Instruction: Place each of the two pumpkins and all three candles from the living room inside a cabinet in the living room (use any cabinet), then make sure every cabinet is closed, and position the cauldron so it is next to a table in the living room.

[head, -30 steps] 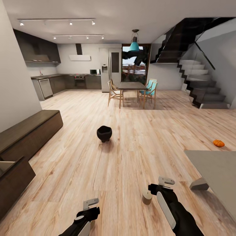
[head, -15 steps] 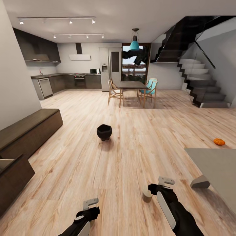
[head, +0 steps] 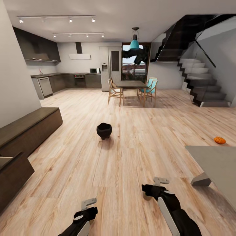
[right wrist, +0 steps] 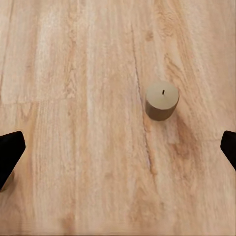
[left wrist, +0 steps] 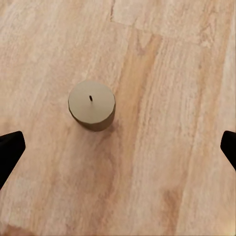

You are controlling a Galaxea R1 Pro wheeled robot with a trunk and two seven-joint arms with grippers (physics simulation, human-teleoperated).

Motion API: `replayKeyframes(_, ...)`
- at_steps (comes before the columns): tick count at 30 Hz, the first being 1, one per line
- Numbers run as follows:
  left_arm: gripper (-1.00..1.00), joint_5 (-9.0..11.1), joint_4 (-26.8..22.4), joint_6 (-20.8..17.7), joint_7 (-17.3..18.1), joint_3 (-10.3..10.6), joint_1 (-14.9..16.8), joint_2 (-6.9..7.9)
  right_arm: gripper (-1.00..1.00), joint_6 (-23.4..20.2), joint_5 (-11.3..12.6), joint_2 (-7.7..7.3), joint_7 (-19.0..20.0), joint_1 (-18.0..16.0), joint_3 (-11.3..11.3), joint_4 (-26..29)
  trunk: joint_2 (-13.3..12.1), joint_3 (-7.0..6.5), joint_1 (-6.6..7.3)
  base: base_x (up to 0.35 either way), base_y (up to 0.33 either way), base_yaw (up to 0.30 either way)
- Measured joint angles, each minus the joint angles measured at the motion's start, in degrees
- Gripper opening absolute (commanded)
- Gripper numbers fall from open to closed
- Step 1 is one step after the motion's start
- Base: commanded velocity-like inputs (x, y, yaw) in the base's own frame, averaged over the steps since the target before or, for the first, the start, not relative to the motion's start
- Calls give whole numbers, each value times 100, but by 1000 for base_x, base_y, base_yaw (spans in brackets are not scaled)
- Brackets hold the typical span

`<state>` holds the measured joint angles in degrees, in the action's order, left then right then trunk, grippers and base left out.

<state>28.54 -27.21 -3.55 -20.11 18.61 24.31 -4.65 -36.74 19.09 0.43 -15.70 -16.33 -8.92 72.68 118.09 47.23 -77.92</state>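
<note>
A short tan candle (left wrist: 92,105) with a dark wick stands on the wood floor beneath my left gripper (left wrist: 118,150), whose fingertips (left wrist: 10,152) are spread wide apart. A like candle (right wrist: 162,100) stands below my right gripper (right wrist: 118,150), also open and empty. In the head view my left gripper (head: 88,208) and right gripper (head: 154,185) hang low over the floor. The black cauldron (head: 104,130) sits mid-floor ahead. An orange pumpkin (head: 219,140) lies on the floor at the right. The dark brown cabinet (head: 29,129) runs along the left wall, its near drawer (head: 11,170) pulled open.
A grey table (head: 216,164) juts in at the right, just past my right arm. A dining table with chairs (head: 131,87) stands further back, the kitchen units (head: 65,82) behind it, and stairs (head: 203,88) rise at the right.
The camera has shifted slightly. My right gripper has moved a little left and forward, now covering the candle that showed beside it in the head view. The left arm barely moved.
</note>
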Motion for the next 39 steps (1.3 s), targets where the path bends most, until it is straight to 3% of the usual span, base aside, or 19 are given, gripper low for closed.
replayKeyframes(27, 100, -10, 0, 3, -23, 2, 0, 9, 100, -51, -9, -25, 72, 46, 11, 6, 1083, 485, -593, 0, 0, 0)
replayKeyframes(31, 100, 3, -36, 9, -13, 8, 0, 16, 100, -47, 46, -219, 86, 46, 15, 10, 1084, 485, -594, 0, 0, 0)
replayKeyframes(39, 100, 6, -21, 11, -12, 2, 0, 19, 100, -47, 53, -284, 89, 46, 4, 4, 1085, 485, -592, 89, 27, 0)
